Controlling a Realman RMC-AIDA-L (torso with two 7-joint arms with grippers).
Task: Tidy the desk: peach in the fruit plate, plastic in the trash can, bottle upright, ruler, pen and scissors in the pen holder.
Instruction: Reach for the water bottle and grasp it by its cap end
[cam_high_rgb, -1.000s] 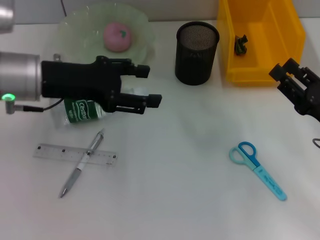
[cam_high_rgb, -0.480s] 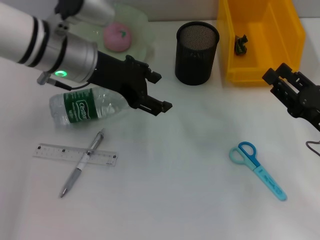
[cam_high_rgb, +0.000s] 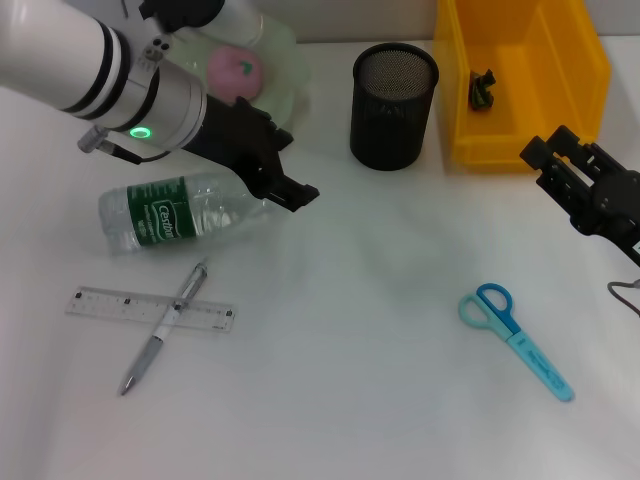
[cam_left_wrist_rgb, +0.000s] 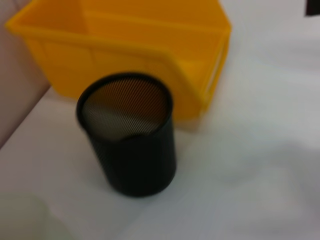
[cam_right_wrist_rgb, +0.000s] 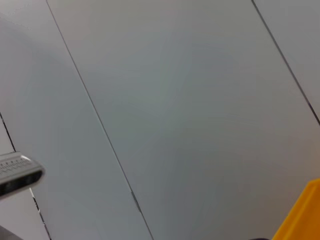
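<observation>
Since the earlier frames the left gripper (cam_high_rgb: 283, 165) has swung off the bottle (cam_high_rgb: 175, 214) and drawn back toward the far-left corner of the tabletop (cam_high_rgb: 360, 380), so most of the bottle now shows; the right gripper (cam_high_rgb: 562, 165) has edged a little inward from the right edge. The left gripper hangs by the bottle's cap end, its 2 fingers spread apart with nothing between them. The bottle lies on its side near the left edge, green label up, not touched by the fingers as far as the head view shows.

The peach (cam_high_rgb: 236, 72) sits in the pale green fruit plate (cam_high_rgb: 282, 62) at the far-left corner, partly behind the left arm. The black mesh pen holder (cam_high_rgb: 394, 105) stands upright at the far edge, near the middle, and the yellow bin (cam_high_rgb: 520, 70) stands just beside it toward the right, with a small dark scrap (cam_high_rgb: 483, 88) inside. The left wrist view shows the same holder in front of the bin.

The ruler (cam_high_rgb: 150, 305) lies flat toward the near-left part of the tabletop, with the pen (cam_high_rgb: 165, 325) crossing over it at a slant. The blue scissors (cam_high_rgb: 515, 338) lie closed toward the near-right.

The right gripper hovers near the right edge, just in front of the bin, fingers parted and holding nothing
</observation>
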